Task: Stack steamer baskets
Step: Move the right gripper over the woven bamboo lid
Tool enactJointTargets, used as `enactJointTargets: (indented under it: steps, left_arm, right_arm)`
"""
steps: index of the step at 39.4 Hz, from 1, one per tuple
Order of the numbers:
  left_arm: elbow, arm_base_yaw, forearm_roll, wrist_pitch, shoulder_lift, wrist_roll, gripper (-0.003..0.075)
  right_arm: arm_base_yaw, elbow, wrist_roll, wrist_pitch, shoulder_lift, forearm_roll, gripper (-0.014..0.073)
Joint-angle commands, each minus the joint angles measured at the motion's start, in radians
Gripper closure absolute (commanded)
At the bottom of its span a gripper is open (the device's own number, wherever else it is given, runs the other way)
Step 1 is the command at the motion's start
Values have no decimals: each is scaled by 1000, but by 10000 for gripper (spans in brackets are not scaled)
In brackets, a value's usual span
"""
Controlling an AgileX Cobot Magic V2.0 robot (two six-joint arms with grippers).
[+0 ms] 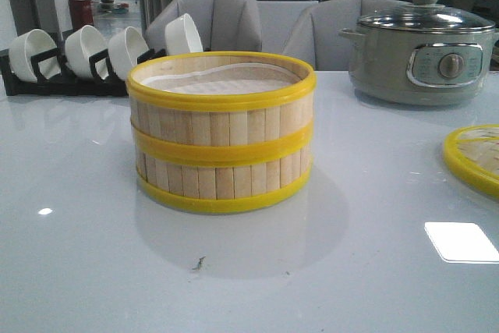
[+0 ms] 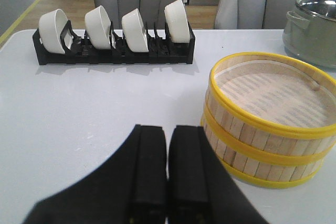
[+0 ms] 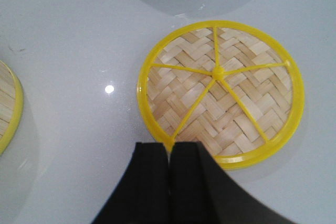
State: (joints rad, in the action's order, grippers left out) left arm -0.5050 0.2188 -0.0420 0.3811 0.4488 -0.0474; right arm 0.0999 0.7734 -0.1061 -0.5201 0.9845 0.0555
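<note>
The two round bamboo-slat steamer baskets with yellow rings (image 1: 221, 134) stand stacked, one squarely on the other, near the middle of the glossy white table (image 1: 93, 255). Rings line up and the walls show no tilt; I judge the stacking complete. The whitish liner is visible inside the upper basket.

The left gripper (image 2: 167, 174) has its black fingers pressed together, holding nothing, just beside the stack and apart from it. The right gripper (image 3: 169, 182) is likewise closed and empty, above the near rim of the flat woven bamboo lid with yellow rim and spokes (image 3: 220, 93), which lies flat toward the right edge.

A grey electric pot with glass lid (image 1: 421, 48) sits at the far right corner; white bowls in a black rack (image 1: 86, 56) occupy the far left edge. Both are well apart from the stack.
</note>
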Motion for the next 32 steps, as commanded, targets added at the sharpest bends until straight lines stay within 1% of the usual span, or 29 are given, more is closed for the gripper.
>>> enactJointTargets:
  steps: [1,3,5,26,32]
  left_arm:
    - [-28,3,-2,-90,4,-7,634]
    - [-28,3,-2,-90,4,-7,634]
    - [-28,3,-2,-90,4,-7,634]
    - [-28,3,-2,-90,4,-7,634]
    - [-28,3,-2,-90,4,-7,634]
  right_arm:
    - [0,38,62,71,-9,-4,344]
    - [0,38,74,82,-5,-4,274]
    - [0,38,74,94,3,-4,232]
    - [0,39,74,113,105,-4,235]
    - [6,92,74,92,201,-4,235]
